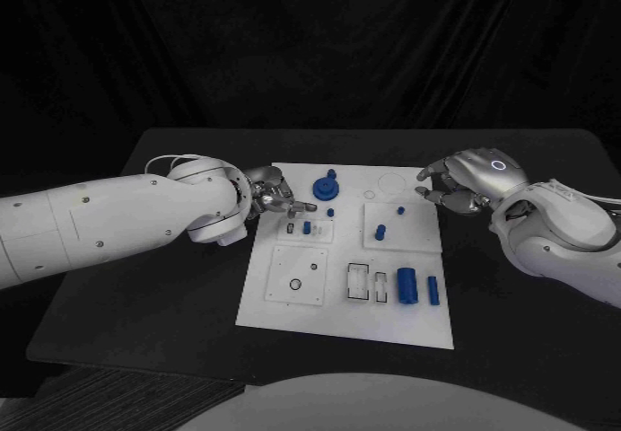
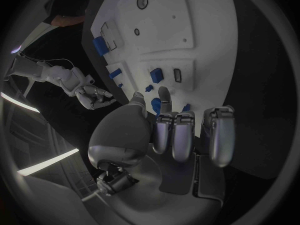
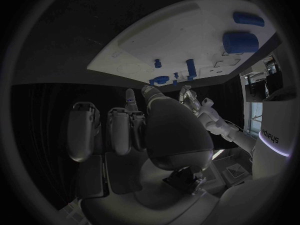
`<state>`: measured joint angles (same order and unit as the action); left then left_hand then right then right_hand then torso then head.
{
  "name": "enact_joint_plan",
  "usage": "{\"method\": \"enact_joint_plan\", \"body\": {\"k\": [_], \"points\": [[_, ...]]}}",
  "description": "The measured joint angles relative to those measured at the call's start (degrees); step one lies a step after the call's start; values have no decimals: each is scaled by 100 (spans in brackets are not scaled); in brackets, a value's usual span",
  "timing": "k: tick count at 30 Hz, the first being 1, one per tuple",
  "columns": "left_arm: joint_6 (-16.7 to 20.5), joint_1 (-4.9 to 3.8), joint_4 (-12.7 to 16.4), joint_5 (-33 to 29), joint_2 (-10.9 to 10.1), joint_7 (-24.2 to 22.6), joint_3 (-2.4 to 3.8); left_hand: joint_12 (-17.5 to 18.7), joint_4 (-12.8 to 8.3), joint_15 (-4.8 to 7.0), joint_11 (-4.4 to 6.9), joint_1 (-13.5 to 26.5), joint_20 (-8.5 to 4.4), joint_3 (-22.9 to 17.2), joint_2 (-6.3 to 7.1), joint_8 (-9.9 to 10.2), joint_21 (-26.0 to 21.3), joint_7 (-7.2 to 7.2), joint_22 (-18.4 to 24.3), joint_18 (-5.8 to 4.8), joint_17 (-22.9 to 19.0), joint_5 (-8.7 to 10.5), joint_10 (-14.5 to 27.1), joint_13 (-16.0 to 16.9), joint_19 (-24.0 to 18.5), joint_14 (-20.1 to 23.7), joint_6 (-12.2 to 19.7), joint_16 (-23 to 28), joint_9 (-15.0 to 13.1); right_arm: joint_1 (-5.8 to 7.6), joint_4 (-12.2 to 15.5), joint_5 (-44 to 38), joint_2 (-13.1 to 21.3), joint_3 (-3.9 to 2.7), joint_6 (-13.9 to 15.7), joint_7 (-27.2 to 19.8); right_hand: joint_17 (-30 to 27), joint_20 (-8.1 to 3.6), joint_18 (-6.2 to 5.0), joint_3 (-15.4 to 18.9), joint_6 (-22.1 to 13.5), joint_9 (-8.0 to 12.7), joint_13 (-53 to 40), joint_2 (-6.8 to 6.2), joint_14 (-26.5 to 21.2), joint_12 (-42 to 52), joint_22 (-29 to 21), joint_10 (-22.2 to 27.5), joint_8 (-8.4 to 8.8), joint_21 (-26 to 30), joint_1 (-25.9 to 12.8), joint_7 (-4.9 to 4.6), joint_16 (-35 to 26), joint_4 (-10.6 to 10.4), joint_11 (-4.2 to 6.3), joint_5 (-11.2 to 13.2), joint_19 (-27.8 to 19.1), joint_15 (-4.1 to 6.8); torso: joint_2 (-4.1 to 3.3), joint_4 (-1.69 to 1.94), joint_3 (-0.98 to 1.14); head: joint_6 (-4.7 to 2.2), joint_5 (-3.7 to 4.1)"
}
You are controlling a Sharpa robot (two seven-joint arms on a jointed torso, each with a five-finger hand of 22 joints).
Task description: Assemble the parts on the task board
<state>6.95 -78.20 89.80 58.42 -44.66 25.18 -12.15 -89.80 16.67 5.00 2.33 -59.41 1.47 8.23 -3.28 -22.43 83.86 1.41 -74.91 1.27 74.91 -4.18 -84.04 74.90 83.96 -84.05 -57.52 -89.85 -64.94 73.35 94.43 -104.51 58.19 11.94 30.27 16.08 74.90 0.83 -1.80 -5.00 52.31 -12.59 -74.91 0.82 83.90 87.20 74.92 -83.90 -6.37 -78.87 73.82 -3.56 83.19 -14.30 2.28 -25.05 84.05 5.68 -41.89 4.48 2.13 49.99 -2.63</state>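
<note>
Two blue cylinders (image 1: 406, 285) lie lengthwise along the white board (image 1: 339, 314), as the left hand (image 1: 275, 199) and right hand (image 1: 450, 189) hover, fingers curled, holding nothing.

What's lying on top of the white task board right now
On the task board lie small blue parts: a round one near the far edge, a cylinder and a slimmer bar near the front. The left hand covers part of its left edge.
</note>
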Motion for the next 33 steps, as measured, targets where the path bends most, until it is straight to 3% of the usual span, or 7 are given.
{"method": "enact_joint_plan", "body": {"k": [6, 9, 11, 16, 23, 28, 33], "points": [[173, -176, 27, 0, -163, -483, -5, 0, -26, 0, 0, -143, 0, 100, -9, 224, 57, 41, 0, 0, 0, -7, 0, 0, 0, 0, 104, 0, 213, 0, 25, 0, 49, 0, 7, 3, 0, 0, 0, 0, 0, 5, 0, 0, 0, -31, 0, 0, 0, 5, 0, 0, -22, 0, 0, 0, 0, 0, 3, -3, 6, 0, 12], [231, -315, -14, 18, -211, -724, -2, 0, -421, 0, 0, -1091, 0, -250, -117, 522, 102, 65, 0, 0, 0, -729, 0, 1, 0, 0, 310, 0, 504, 0, 56, 0, 92, -1, 16, 4, 0, 0, 0, 0, 0, 5, 0, 0, 0, -113, 0, 0, 0, 22, 0, 0, -22, 0, 0, 0, 0, 0, 3, -8, 8, 0, 12], [234, -378, -45, 85, -241, -811, 2, -7, -532, -27, -59, -1413, 13, -390, -102, 725, 202, 126, 0, 0, 0, -899, 7, 6, 10, 2, 397, 0, 750, 5, 73, 0, 115, -1, 22, 4, 0, 0, 0, -33, 11, 5, -1, 0, 0, -211, 0, 0, 0, 22, 0, 11, -22, -15, 0, 0, 0, 0, 3, -8, 8, 0, 16], [142, -453, -287, 449, -271, -830, 3, -5, -196, -92, -102, -1207, 71, -330, -16, 846, 287, 208, 0, 0, 0, -598, 1, 2, -9, -10, 379, 0, 1026, 60, 145, 0, 129, -1, 56, 5, -37, 0, 0, -81, 94, 18, -11, -1, 0, -320, -1, 0, 0, 22, -1, 9, -202, 1, 0, 0, 0, 0, 0, -8, 7, 0, 32], [-61, -474, -723, 786, -127, -646, -2, -1, -18, -69, -42, -647, 92, -190, 18, 269, 312, 23, 0, -1, 0, -474, 5, 1, 11, 13, -129, 0, 697, 80, 171, 0, 123, -2, 109, 0, -58, 0, 0, -128, 234, 18, -11, -1, 0, -321, -1, -18, -1, -42, -1, 6, -228, 15, -24, -43, 0, 0, -12, -8, 4, 0, 40], [-168, -476, -1016, 896, 37, -543, -2, -1, -8, -15, 26, -590, 26, -168, 0, 251, 312, -54, 1, 0, 0, -474, 4, 1, 8, 2, -378, 0, 708, 83, 158, 0, 106, -2, 110, -3, -75, 0, 0, -144, 468, -9, -8, -1, 0, -323, -1, -12, -83, -57, -1, 10, -228, 31, -76, -43, 0, 0, -29, -7, 1, 0, -2], [-222, -477, -1261, 965, 206, -497, -1, -1, -24, 14, -36, -524, 2, -153, 21, 1354, 283, 99, 0, 1, 0, -498, 5, 1, 15, 2, -440, 0, 1875, 84, 142, 0, 100, -2, 108, -4, -78, 0, 0, -143, 489, -10, -6, -1, 0, -333, -1, -10, -107, -57, -1, -8, -227, 31, -115, -43, 0, 0, -52, -7, -9, 0, -20]]}}
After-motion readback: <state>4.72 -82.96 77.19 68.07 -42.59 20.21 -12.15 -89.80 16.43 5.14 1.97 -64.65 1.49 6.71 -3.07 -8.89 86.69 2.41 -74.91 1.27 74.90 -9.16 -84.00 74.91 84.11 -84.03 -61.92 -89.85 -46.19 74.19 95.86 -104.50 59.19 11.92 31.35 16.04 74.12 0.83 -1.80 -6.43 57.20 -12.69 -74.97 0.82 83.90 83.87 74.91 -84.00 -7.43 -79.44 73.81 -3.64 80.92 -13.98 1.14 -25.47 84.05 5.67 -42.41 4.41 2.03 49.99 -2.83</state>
